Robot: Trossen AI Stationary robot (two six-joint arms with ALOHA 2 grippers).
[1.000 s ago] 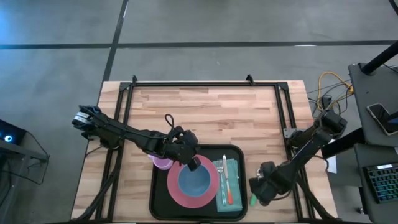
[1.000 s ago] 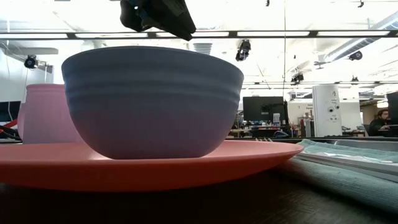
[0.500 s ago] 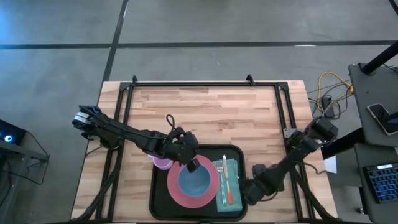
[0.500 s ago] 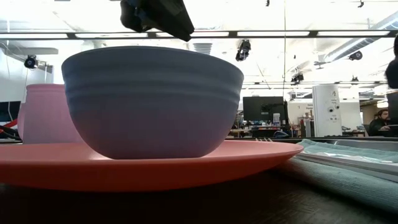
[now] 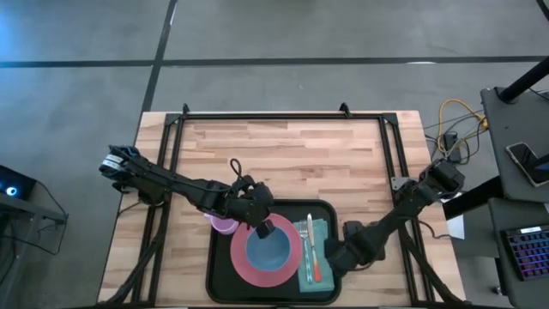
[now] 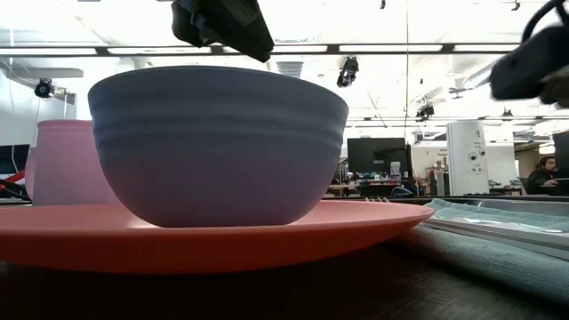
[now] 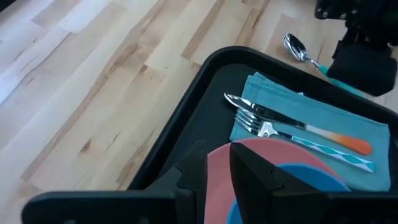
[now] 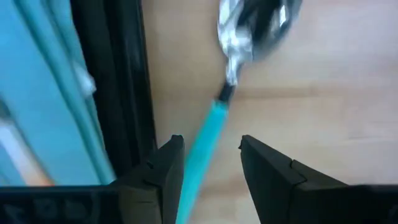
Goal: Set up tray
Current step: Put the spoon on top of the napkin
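Your right tool (image 8: 208,162) hung spread astride the spoon (image 8: 233,56) beside the tray (image 5: 214,257); next it needed pinching and lifting.

1. The high camera is looking straight down from far up, seeing the whole table and the tray (image 5: 273,249).
2. The low camera is sitting on the tray, very near the blue bowl (image 6: 218,147), facing the room behind it.
3. The left wrist camera is looking down at the tray's corner.
4. The right wrist camera is looking down close beside the tray's edge at the spoon (image 8: 231,74), which the left wrist camera is also seeing.
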